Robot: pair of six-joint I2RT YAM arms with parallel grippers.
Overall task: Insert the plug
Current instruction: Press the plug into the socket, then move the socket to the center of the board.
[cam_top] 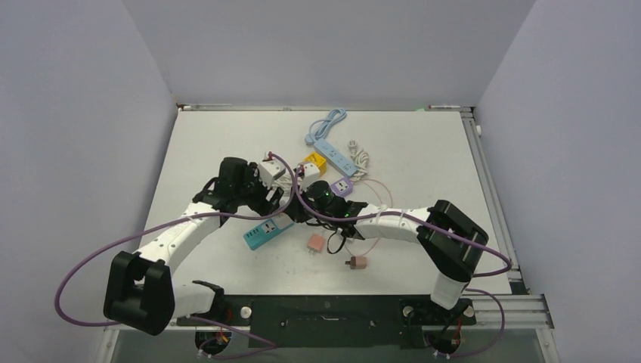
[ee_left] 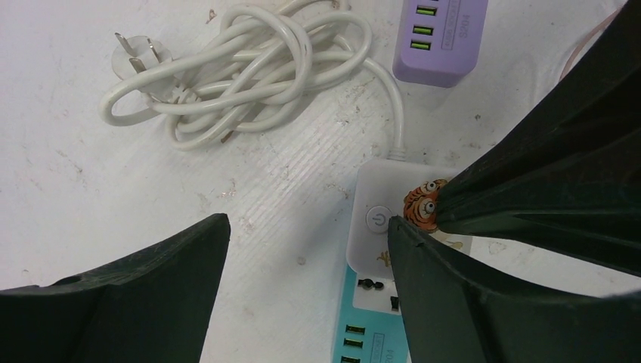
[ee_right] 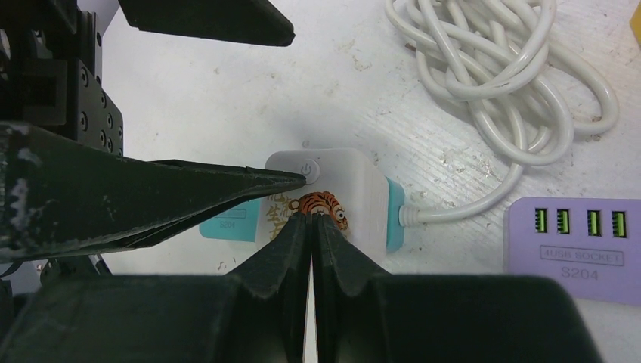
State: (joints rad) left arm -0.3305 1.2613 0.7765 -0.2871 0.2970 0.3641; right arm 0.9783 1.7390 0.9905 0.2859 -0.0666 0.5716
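Your right pincer (ee_right: 311, 221), tips together, bears on the tiger plug (ee_right: 321, 204) atop the power strip (ee_right: 344, 170). Your left pincer (ee_left: 308, 227) stands apart with one finger over the strip, the other over bare counter. Likely fault: the unbraced strip skids along the counter (ee_right: 227, 91), tilting the plug.

- I see my left arm (cam_top: 189, 227) at the lower left of the top view: white link shells, chunky black joint housings.
- My right arm (cam_top: 408, 225), lower right, matches it.
- A purple cable (cam_top: 98, 253) loops off each arm.
- Bottom edge: a black base plate (cam_top: 325, 310) with round fittings.
- My fingers (ee_left: 136, 302) are matte black wedges; a black bracket (ee_right: 75, 98), upper left of the right wrist view, carries small screws.
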